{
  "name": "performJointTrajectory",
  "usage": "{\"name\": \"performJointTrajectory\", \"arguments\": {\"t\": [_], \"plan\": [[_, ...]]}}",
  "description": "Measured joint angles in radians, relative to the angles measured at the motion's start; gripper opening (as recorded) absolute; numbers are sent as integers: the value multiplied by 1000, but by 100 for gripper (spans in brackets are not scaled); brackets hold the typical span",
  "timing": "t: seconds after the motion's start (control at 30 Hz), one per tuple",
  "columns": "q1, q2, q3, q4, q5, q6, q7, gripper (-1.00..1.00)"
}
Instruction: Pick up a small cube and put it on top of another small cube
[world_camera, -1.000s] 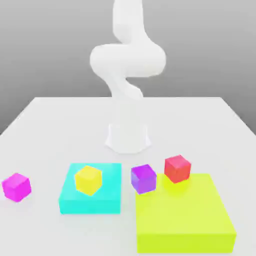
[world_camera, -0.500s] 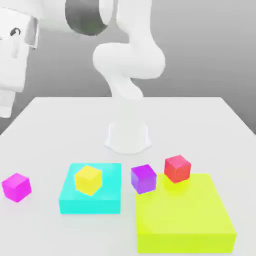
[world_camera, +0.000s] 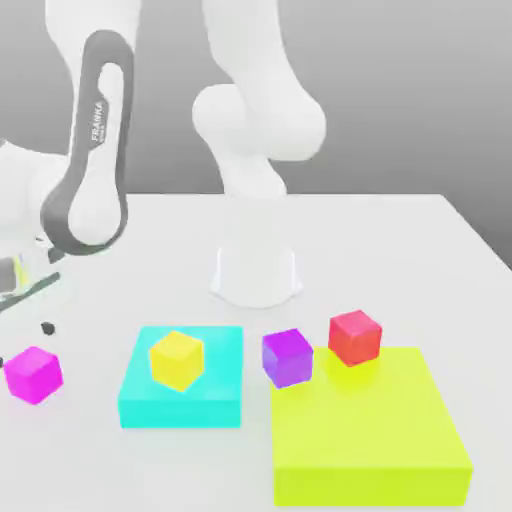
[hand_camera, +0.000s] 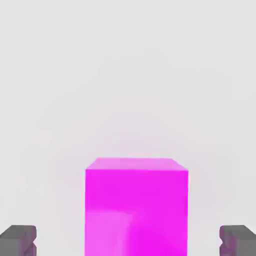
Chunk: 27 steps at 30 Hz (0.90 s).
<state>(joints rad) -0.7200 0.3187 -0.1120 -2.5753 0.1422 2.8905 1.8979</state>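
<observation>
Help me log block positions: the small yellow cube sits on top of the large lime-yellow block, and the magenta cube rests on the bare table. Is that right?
Not quite. The exterior view shows the small yellow cube sitting on the cyan block, not on the lime-yellow block. The rest holds: the magenta cube rests on the bare table.

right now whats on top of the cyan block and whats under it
A small yellow cube sits on the flat cyan block, tilted at an angle to its edges. The block rests on the white table; the patch of table beneath it is covered and cannot be seen.
</observation>
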Motion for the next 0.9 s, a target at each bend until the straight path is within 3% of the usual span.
{"name": "performJointTrajectory", "arguments": {"t": [0.03,0.27,0.47,0.67,0.9], "plan": [[-10,30,12,5,8,24,-6,-100],[-13,34,15,6,9,30,-6,-100],[27,-158,-25,-32,-74,-122,62,-100],[242,-360,100,-104,-70,-243,164,-100],[440,-582,260,-193,0,-372,245,-100]]}}
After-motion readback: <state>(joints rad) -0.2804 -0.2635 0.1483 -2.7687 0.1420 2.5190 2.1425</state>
